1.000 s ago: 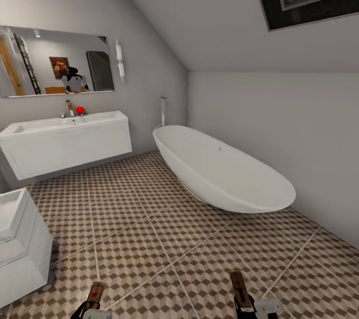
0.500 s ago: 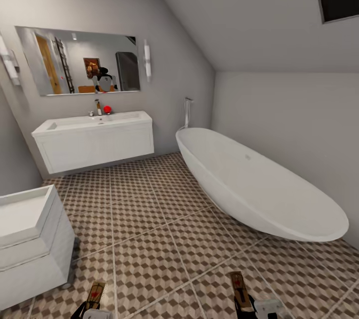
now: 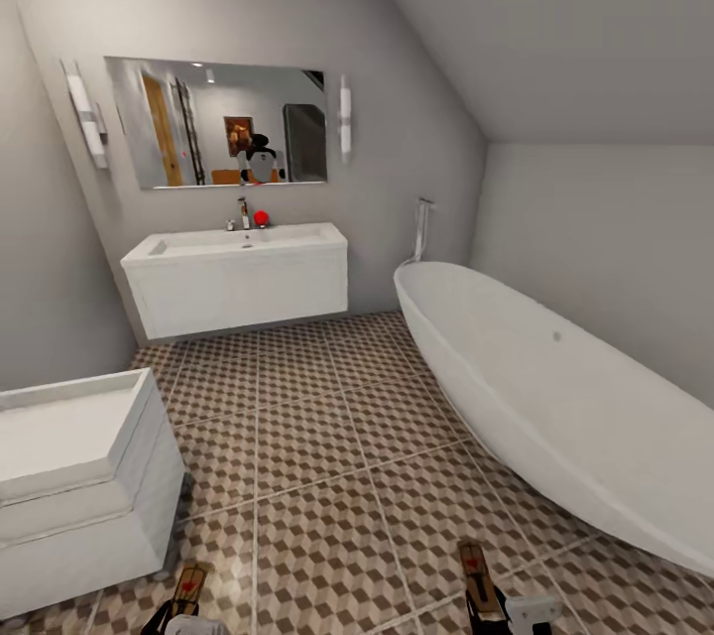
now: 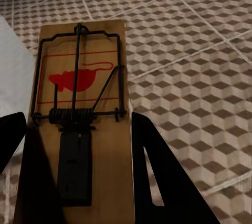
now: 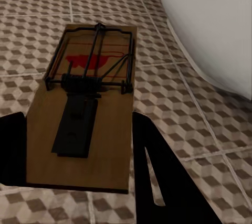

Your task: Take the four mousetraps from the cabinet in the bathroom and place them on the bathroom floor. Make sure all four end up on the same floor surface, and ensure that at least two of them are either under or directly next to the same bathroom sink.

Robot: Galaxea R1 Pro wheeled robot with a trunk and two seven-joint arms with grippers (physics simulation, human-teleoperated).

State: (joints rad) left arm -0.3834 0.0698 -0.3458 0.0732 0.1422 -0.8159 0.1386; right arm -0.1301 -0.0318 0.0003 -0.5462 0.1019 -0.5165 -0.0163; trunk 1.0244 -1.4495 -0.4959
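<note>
Bathroom tiles (image 3: pixel 327 476) spread ahead in the head view, running to a wall-hung sink (image 3: pixel 238 278) under a mirror, a bathtub (image 3: pixel 555 397) on one side and a second white unit (image 3: pixel 79 476) close on the other. At the bottom edge the left gripper (image 3: pixel 186 605) and the right gripper (image 3: pixel 484 595) each carry a mousetrap (image 3: pixel 189 585), the right one's trap (image 3: pixel 475 571) pointing forward over the floor.

Left wrist view: the dark fingers (image 4: pixel 163 182) are clamped on the rear of a wooden mousetrap (image 4: pixel 79 114), held above the tiles (image 4: pixel 194 66).

Right wrist view: the fingers (image 5: pixel 163 177) pinch a second mousetrap (image 5: pixel 86 114) the same way, the tub's white side (image 5: pixel 210 19) near.

To do this well, I would roll up to the wall-hung sink, lower both traps flat onto the tiles right beside or beneath it, and only then let go.
</note>
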